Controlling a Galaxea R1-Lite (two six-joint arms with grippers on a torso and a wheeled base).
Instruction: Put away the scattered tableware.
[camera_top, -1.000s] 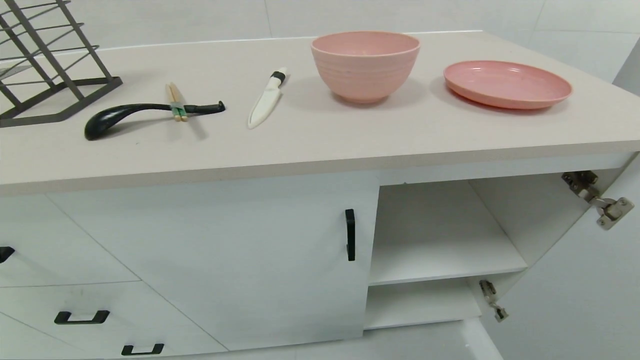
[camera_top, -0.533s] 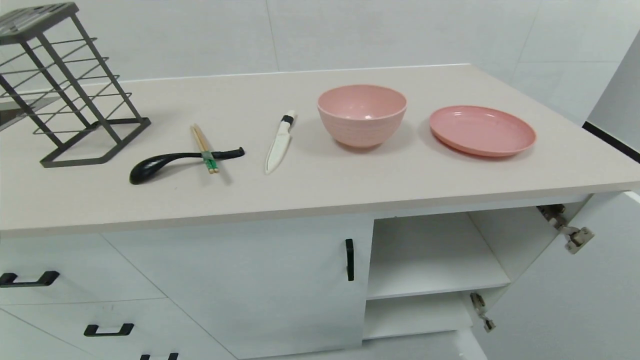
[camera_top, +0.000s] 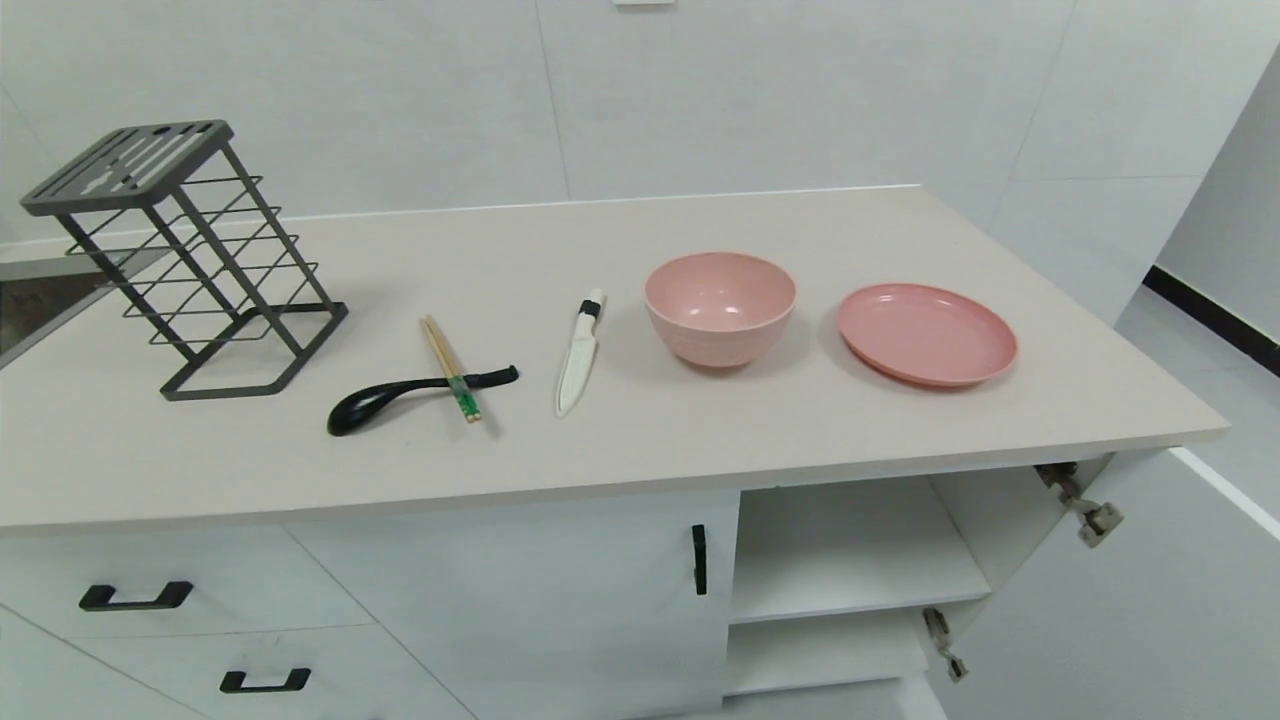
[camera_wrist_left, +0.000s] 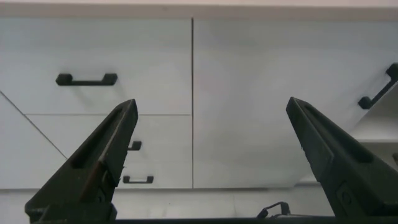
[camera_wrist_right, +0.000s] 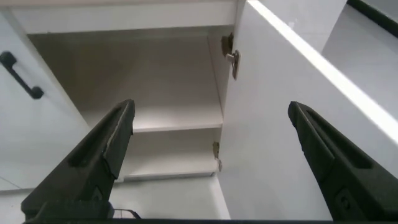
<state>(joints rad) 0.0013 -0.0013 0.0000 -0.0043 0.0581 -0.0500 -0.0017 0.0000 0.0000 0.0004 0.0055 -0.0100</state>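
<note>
Bowl (camera_top: 720, 305), plate (camera_top: 927, 332), knife (camera_top: 578, 355), spoon (camera_top: 352, 413), chopsticks (camera_top: 445, 360) lie unstowed on the desk (camera_top: 800, 440), above my spread, empty left hand (camera_wrist_left: 211, 102) and right hand (camera_wrist_right: 210, 104).

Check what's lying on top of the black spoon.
A pair of chopsticks lies across the black spoon, crossing its handle nearer the handle's end. The short stretch of handle under the chopsticks is covered; the spoon's bowl and the handle's end show.
</note>
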